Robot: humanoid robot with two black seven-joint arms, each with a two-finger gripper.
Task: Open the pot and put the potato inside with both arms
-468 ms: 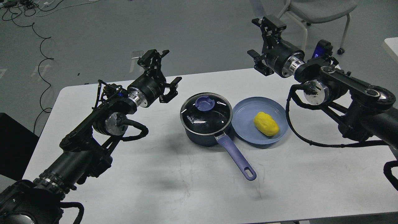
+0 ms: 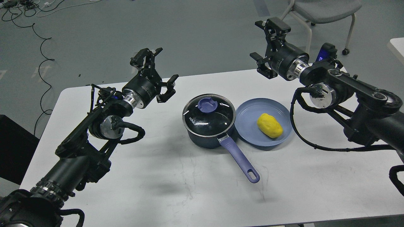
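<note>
A dark blue pot (image 2: 205, 135) stands mid-table with its glass lid (image 2: 221, 117) on; the lid has a purple knob (image 2: 207, 105). The pot's purple handle (image 2: 239, 159) points toward the front right. A yellow potato (image 2: 269, 125) lies on a blue plate (image 2: 249, 113) just right of the pot. My left gripper (image 2: 157, 67) is open and empty, raised above the table to the left of the pot. My right gripper (image 2: 266, 42) is open and empty, raised high behind the plate.
The white table (image 2: 176, 189) holds only the pot and plate. A grey chair (image 2: 325, 8) stands behind at the right. Cables (image 2: 41, 47) lie on the floor at the back left. A dark box (image 2: 12, 142) sits at the table's left edge.
</note>
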